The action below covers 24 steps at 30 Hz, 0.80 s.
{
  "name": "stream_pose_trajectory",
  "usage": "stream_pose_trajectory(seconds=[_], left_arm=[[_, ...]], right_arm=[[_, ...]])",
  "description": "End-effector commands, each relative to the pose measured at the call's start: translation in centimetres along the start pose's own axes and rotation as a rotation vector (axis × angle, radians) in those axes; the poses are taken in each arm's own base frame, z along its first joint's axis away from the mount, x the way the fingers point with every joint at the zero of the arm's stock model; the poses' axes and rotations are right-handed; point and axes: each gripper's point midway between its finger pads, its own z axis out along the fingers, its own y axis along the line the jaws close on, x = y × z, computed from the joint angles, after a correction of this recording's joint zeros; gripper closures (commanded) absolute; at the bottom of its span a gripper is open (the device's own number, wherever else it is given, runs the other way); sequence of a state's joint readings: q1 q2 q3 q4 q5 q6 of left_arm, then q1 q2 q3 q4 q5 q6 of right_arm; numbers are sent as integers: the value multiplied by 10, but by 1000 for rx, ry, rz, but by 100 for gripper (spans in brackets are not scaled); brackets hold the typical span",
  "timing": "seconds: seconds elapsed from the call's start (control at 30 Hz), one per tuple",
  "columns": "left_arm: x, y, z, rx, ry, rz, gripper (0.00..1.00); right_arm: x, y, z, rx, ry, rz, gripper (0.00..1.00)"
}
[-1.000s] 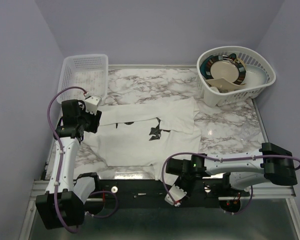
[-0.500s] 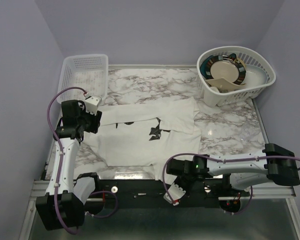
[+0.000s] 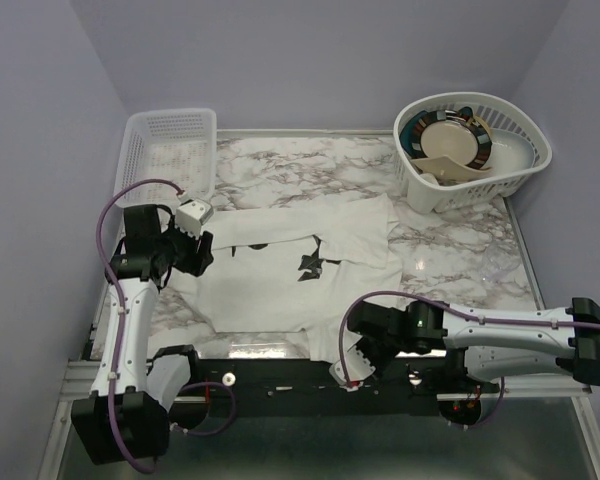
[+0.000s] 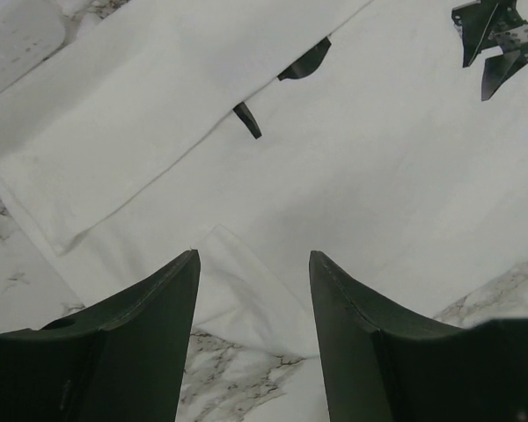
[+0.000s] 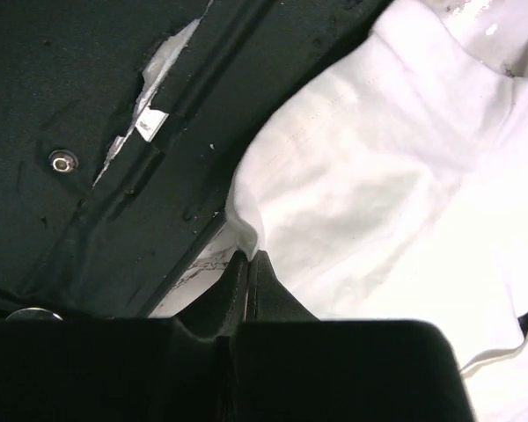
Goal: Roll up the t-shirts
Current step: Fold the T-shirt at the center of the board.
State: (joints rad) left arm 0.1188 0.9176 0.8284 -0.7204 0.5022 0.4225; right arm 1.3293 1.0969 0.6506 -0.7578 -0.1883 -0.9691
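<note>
A white t-shirt (image 3: 280, 290) with a small black graphic (image 3: 310, 263) lies spread on the marble table (image 3: 460, 265). My left gripper (image 3: 202, 262) is open and empty above the shirt's left side. In the left wrist view its fingers (image 4: 180, 290) straddle a folded cloth corner (image 4: 246, 290), with the graphic (image 4: 497, 40) at top right. My right gripper (image 3: 355, 345) is at the shirt's near right corner by the table's front edge. In the right wrist view it (image 5: 248, 258) is shut on the shirt's hem (image 5: 246, 224), and the cloth (image 5: 378, 202) bunches beyond it.
A white mesh basket (image 3: 170, 150) stands at the back left. A round white basket (image 3: 480, 165) holding dishes stands at the back right. The black base rail (image 3: 270, 375) runs along the near edge, also in the right wrist view (image 5: 88, 132).
My right arm has stretched out and its gripper has closed on the shirt's near hem, lifting that corner slightly. My left gripper has shifted slightly right over the shirt.
</note>
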Motion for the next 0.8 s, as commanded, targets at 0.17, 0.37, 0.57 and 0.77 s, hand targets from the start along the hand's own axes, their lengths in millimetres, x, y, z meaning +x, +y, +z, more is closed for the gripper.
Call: stream_pose_trajectory(seconds=[0.17, 0.37, 0.57, 0.77], left_arm=[[50, 11, 47, 147, 260, 63, 39], [68, 42, 71, 101, 373, 90, 41], [74, 57, 83, 82, 430, 94, 41], [85, 47, 82, 176, 499, 91, 47]], right_arm=[[11, -6, -1, 55, 7, 5, 99], [13, -9, 0, 64, 7, 21, 99], [14, -12, 2, 68, 3, 39, 99], [14, -15, 3, 70, 3, 41, 99]])
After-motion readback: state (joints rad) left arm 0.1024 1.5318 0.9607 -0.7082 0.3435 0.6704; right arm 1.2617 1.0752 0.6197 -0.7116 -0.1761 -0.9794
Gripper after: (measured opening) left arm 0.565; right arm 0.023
